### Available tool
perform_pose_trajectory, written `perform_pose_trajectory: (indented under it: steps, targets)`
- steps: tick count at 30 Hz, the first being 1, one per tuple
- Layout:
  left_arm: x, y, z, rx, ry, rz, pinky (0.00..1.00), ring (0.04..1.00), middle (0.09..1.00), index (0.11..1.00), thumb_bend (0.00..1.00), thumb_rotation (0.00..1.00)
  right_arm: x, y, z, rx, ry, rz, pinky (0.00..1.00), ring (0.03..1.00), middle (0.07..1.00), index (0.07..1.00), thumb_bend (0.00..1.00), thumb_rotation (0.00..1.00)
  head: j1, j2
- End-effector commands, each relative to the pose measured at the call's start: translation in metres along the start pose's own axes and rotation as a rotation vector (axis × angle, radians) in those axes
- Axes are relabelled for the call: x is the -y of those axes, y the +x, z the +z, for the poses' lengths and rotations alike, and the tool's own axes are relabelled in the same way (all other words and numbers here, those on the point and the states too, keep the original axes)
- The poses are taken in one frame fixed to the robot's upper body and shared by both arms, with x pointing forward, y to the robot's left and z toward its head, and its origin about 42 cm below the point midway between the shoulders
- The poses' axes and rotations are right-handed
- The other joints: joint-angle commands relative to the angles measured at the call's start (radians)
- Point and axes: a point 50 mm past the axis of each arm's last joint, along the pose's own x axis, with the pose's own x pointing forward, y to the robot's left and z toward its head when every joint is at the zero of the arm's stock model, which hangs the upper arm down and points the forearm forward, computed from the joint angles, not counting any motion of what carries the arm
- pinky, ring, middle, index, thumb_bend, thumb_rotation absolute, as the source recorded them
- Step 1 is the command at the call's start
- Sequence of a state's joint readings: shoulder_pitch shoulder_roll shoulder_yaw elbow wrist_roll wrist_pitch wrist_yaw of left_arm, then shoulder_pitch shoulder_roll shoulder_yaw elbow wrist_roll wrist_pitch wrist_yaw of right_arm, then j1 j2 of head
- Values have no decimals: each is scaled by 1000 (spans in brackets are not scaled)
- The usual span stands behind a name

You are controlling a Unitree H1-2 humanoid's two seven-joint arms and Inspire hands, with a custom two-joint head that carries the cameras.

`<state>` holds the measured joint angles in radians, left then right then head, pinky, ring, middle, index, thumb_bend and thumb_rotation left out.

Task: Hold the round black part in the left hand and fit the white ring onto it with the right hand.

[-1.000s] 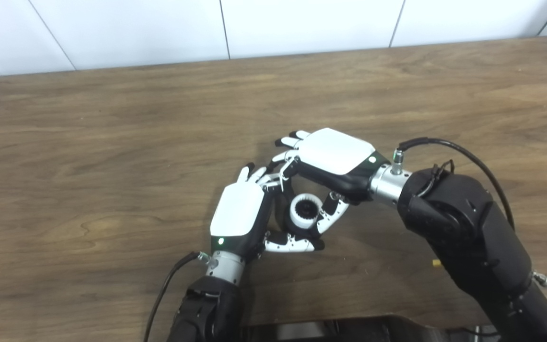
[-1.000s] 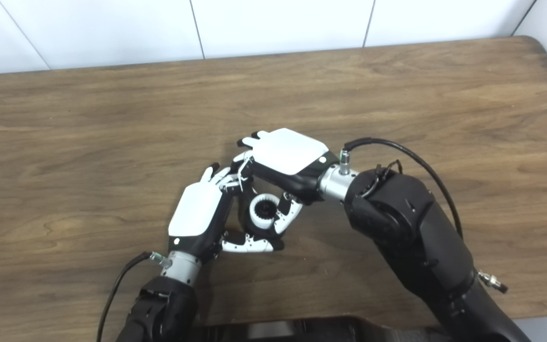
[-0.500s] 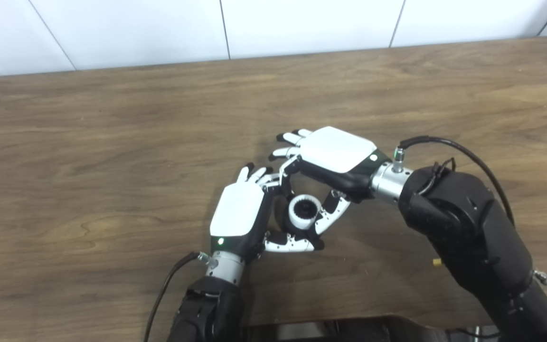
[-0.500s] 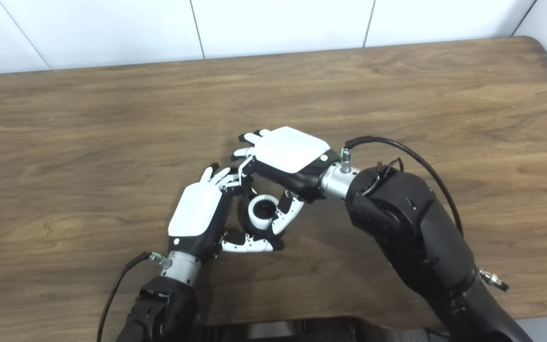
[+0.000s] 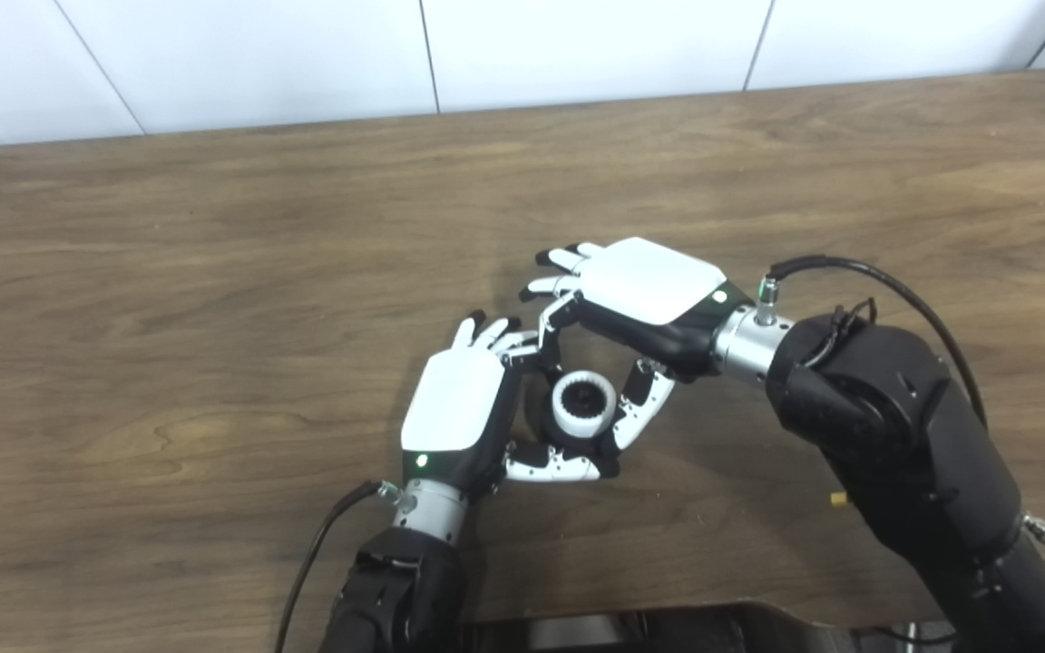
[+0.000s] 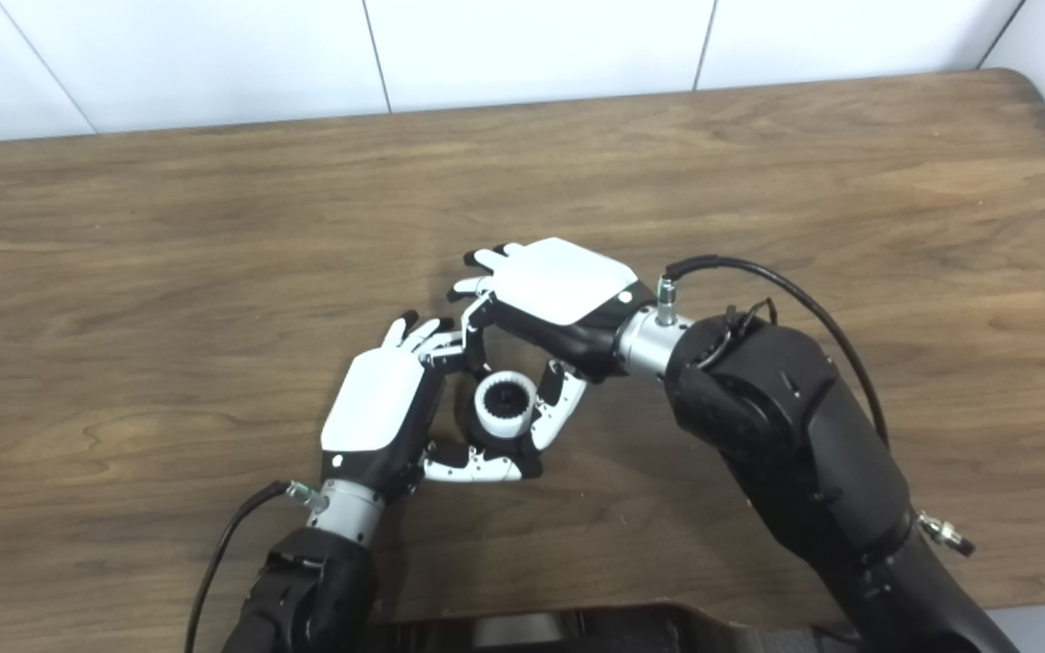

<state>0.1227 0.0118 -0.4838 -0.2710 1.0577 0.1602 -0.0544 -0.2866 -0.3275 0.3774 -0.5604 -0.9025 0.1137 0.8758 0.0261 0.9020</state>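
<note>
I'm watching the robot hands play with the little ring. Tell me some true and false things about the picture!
1. The white ring sits between the two robot hands. True.
2. The left robot hand lies flat and far from the ring. False: it curls around the round black part beside the ring.
3. The table is wooden brown. True.
4. The right robot hand holds a red ball. False: its fingers reach down beside the ring.
</note>
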Motion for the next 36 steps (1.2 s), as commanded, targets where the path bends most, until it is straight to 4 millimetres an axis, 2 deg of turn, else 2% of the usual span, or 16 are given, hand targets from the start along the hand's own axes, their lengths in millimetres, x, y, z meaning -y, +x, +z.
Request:
perform_pose_trajectory:
  steps: [1,16,29,30,31,33,36]
  targets:
    - [-8,3,6,19,-3,43,1000,907,796,484,524,57,19,-4,0,10,-25,-71,1000,1000,896,584,1000,240,1,1]
    - [-7,3,-3,10,-5,37,1000,906,796,484,524,59,52,-33,-36,-109,-26,-168,1000,1000,893,602,1000,250,-18,-24]
    - [-12,1,-11,-20,6,8,1000,907,810,496,522,77,56,-41,-48,-169,0,-210,1000,1000,883,595,1000,243,-23,-43]
    - [-13,1,-12,-19,8,3,1000,906,820,617,751,185,56,-41,-48,-170,2,-212,1000,1000,881,593,1000,244,-24,-44]
    - [-13,1,-12,-17,11,-1,1000,904,824,673,839,227,56,-41,-49,-173,5,-212,1000,999,880,593,1000,243,-24,-44]
    - [-14,1,-12,-16,11,-2,1000,898,832,752,937,275,55,-41,-49,-176,8,-211,1000,998,882,595,1000,243,-25,-46]
    - [-14,1,-12,-17,14,6,1000,898,843,819,985,318,54,-42,-49,-180,18,-208,1000,1000,886,600,1000,248,-24,-47]
